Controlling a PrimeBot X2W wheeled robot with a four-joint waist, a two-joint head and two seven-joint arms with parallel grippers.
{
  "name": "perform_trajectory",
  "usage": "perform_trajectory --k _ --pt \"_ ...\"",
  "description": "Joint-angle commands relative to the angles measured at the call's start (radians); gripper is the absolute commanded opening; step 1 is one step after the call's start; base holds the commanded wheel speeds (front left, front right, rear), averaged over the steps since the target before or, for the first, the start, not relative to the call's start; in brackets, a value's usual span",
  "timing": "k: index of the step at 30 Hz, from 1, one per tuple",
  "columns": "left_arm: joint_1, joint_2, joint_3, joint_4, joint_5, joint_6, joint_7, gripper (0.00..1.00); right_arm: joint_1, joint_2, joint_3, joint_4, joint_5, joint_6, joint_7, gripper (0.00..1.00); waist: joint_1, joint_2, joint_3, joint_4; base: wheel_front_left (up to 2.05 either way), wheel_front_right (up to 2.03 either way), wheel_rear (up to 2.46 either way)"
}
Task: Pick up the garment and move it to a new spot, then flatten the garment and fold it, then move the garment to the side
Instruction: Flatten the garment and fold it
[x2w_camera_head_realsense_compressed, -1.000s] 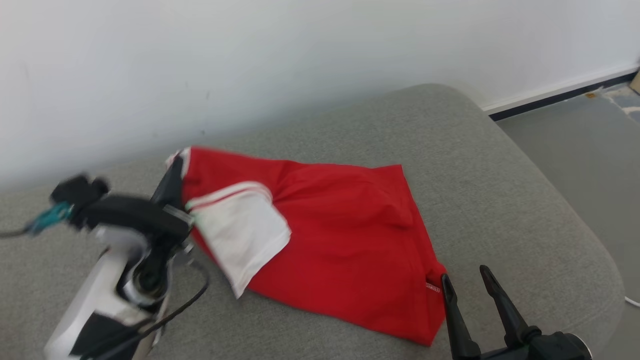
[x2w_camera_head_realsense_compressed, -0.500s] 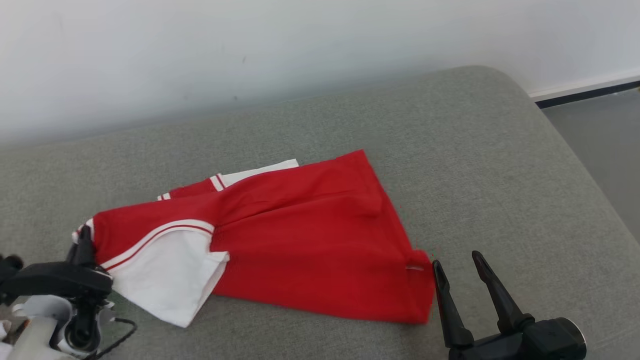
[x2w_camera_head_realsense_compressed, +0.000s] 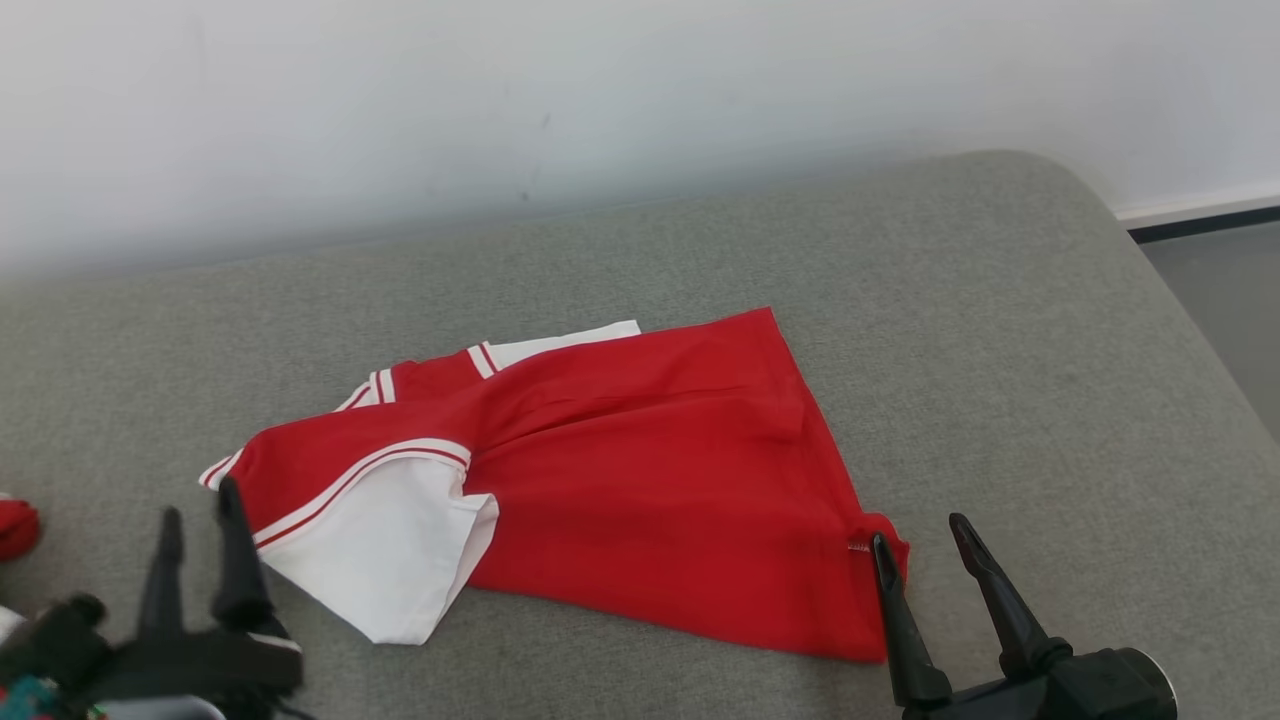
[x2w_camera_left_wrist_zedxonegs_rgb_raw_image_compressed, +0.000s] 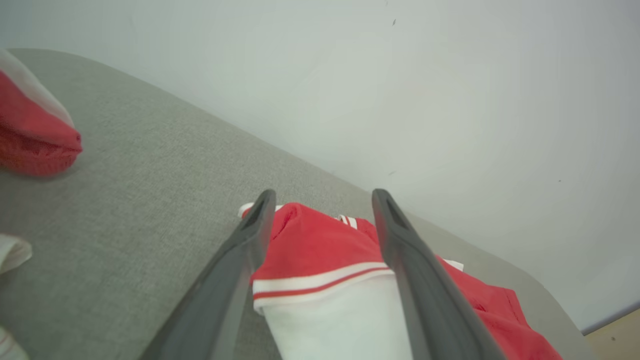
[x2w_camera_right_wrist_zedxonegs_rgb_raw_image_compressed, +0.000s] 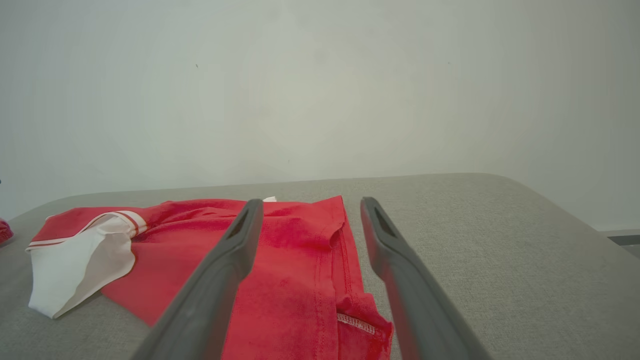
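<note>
- The garment (x2w_camera_head_realsense_compressed: 640, 480) is a red tee with white sleeves and red-and-white striped trim. It's lying on the grey couch cushion (x2w_camera_head_realsense_compressed: 1000, 330), roughly in the middle, a bit closer to the robot's side than to the wall (x2w_camera_head_realsense_compressed: 600, 100).
- It's mostly spread out but rumpled. One white sleeve (x2w_camera_head_realsense_compressed: 390, 560) flops toward the robot's left and front, and a second white bit peeks out along the far edge.
- The left gripper (x2w_camera_head_realsense_compressed: 199, 500) sits at the lower left of the head view with its jaws wide apart and nothing held. Its tips are just beside the sleeve-end corner of the shirt. From its wrist cam, the striped trim and white sleeve show between the two fingers.
- The right gripper (x2w_camera_head_realsense_compressed: 919, 530) is at the lower right, also spread open and empty. Its inner finger is right at the hem corner with the little tag. Can't tell if it's actually touching the fabric.
- Another red bundle (x2w_camera_head_realsense_compressed: 15, 525) pokes in at the far left edge of the cushion, well apart from the shirt.
- A strip of floor (x2w_camera_head_realsense_compressed: 1235, 310) shows past the cushion on the right.
</note>
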Motion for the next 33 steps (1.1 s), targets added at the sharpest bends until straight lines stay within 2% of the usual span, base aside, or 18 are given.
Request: perform_trajectory --k 1,4,9,18,22,28,29,30,32,33 --pt "0.037 -0.015 0.005 -0.031 0.041 -0.006 -0.003 1.0 0.007 0.0 0.003 0.001 -0.01 -0.002 0.0 1.0 0.0 0.0 -0.004 0.011 0.0 0.0 0.0" --pt "0.115 -0.081 -0.01 -0.081 0.112 -0.009 -0.003 1.0 0.007 0.0 0.007 0.003 -0.012 -0.002 0.0 1.0 0.0 0.0 -0.009 0.02 0.0 0.0 0.0" --pt "0.172 -0.125 -0.062 -0.044 0.144 -0.003 0.003 1.0 0.009 0.0 0.007 0.005 -0.021 -0.002 0.0 1.0 0.0 0.0 -0.014 0.03 0.0 0.0 0.0" --pt "0.179 -0.141 -0.146 0.062 0.15 -0.027 0.03 1.0 0.009 0.0 0.017 0.008 -0.027 -0.002 0.0 1.0 0.0 0.0 -0.017 0.021 0.0 0.0 0.0" --pt "0.152 -0.133 -0.157 0.125 0.161 -0.012 0.037 1.0 0.01 0.0 0.019 0.008 -0.028 -0.002 0.0 1.0 0.0 0.0 -0.014 0.01 0.0 0.0 0.0" --pt "0.095 -0.138 -0.157 0.215 0.152 -0.011 0.028 1.0 0.003 0.0 0.019 0.007 -0.032 -0.002 0.0 1.0 0.0 0.0 -0.004 0.001 0.0 0.0 0.0" --pt "0.088 -0.139 -0.158 0.224 0.148 -0.015 0.028 0.97 0.0 0.0 0.019 0.008 -0.032 -0.002 0.0 1.0 0.0 0.0 -0.003 0.0 0.0 0.0 0.0" --pt "0.082 -0.141 -0.16 0.232 0.148 -0.019 0.026 0.65 -0.001 0.0 0.019 0.008 -0.032 -0.002 0.0 1.0 0.0 0.0 -0.002 0.0 0.0 0.0 0.0" --pt "0.072 -0.143 -0.165 0.247 0.147 -0.024 0.021 0.16 -0.004 0.0 0.016 0.007 -0.032 -0.002 0.0 1.0 0.0 0.0 0.001 0.001 0.0 0.0 0.0" --pt "0.068 -0.143 -0.168 0.254 0.145 -0.026 0.02 0.04 -0.005 0.0 0.015 0.007 -0.031 -0.002 0.0 1.0 0.0 0.0 0.002 0.002 0.0 0.0 0.0"
